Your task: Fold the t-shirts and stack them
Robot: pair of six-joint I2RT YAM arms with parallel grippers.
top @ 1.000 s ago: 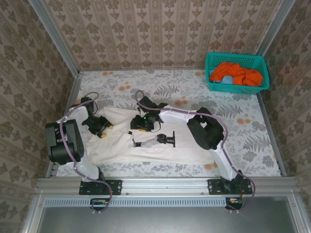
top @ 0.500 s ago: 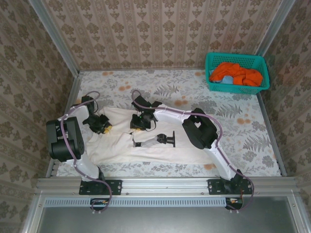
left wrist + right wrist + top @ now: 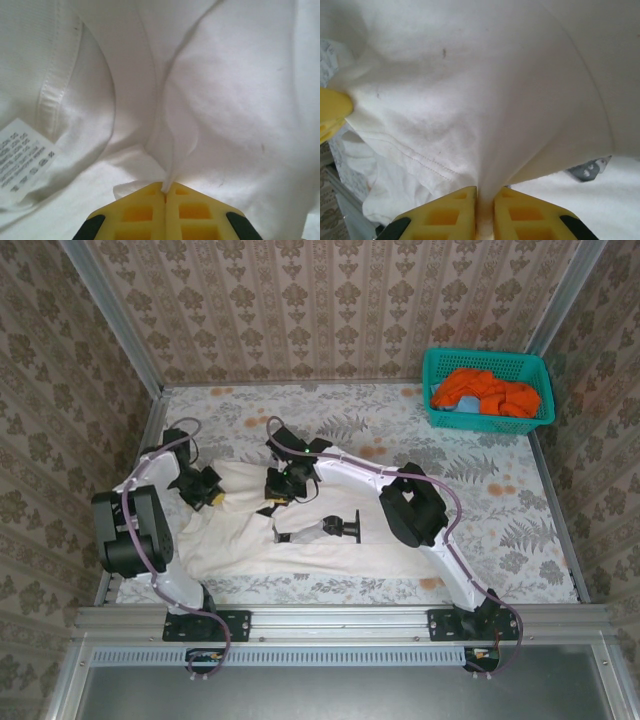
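While we are looking out from the near edge, the cream-white t-shirt (image 3: pixel 330 545) is lying spread on the floral table (image 3: pixel 400 430), with black printed marks (image 3: pixel 345 527) showing on its front. Our left gripper (image 3: pixel 165 192) is clamping a raised fold beside the care label (image 3: pixel 22 155). Our right gripper (image 3: pixel 485 195) is pinching another fold, and its arm (image 3: pixel 360 475) is covering part of the cloth. Far right, well apart, orange t-shirts (image 3: pixel 485 390) are sitting in the teal basket (image 3: pixel 490 423).
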